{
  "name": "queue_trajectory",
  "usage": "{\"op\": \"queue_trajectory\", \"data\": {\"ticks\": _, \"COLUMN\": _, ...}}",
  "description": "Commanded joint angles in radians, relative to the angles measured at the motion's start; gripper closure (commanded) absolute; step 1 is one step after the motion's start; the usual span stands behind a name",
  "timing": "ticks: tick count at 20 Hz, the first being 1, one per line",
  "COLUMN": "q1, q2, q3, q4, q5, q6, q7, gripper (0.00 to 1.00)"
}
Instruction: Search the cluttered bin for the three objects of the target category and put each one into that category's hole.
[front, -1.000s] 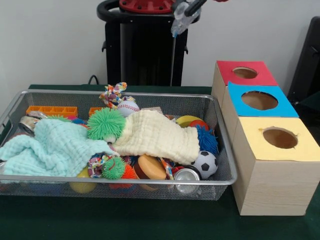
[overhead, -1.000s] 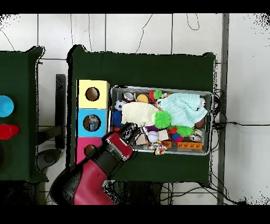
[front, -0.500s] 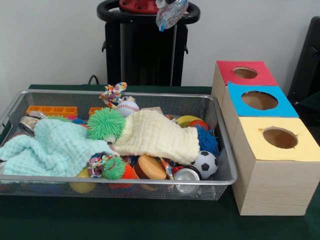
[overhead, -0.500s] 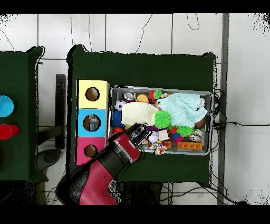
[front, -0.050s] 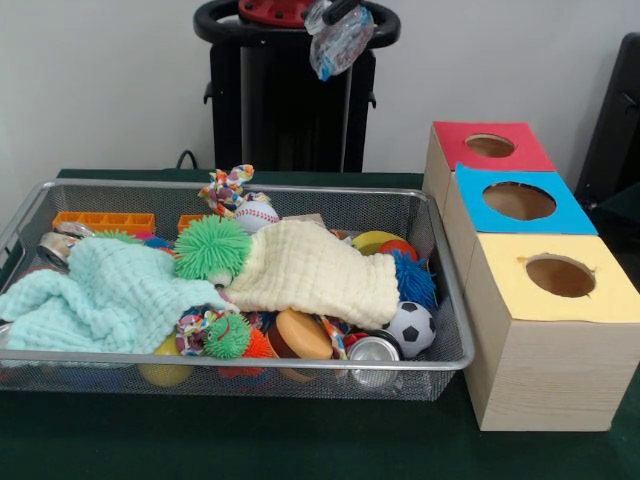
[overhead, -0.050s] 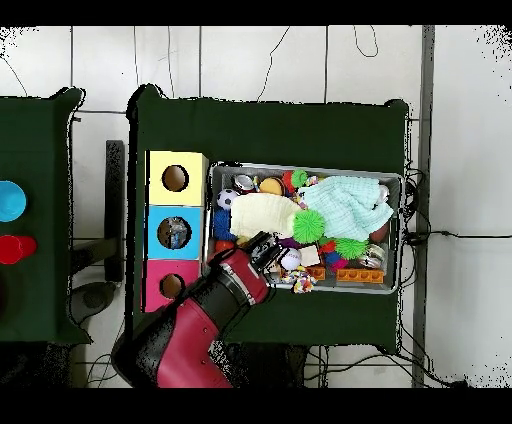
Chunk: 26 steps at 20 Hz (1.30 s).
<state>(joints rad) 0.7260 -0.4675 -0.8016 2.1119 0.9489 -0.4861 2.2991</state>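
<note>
Silver wire mesh bin (front, -0.050s: 440, 300) clutter unchanged: mint cloth left, cream cloth centre, soccer ball right; gripper (front, -0.050s: 338, 12) now slightly left of half a second ago, pinching crumpled clear plastic bottle (front, -0.050s: 340, 42) high above bin's far edge; three boxes right

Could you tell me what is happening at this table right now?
A red and black robot arm is sorting things out of a wire basket full of toys, cloths and cans. Its pincer is raised high above the basket's back edge with a crumpled clear plastic bottle hanging from it. Beside the basket stand three wooden boxes with round holes, topped red, blue and yellow. The bottle has not yet gone into any hole.
</note>
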Motion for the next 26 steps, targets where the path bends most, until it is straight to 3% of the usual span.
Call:
{"op": "queue_trajectory", "data": {"ticks": 1, "q1": 0.027, "q2": 0.03, "q3": 0.177, "q4": -0.025, "q5": 0.095, "q6": 0.012, "q7": 0.248, "gripper": 1.0}}
{"op": "queue_trajectory", "data": {"ticks": 26, "q1": 0.083, "q2": 0.038, "q3": 0.247, "q4": -0.067, "q5": 0.302, "q6": 0.093, "q7": 0.193, "gripper": 1.0}}
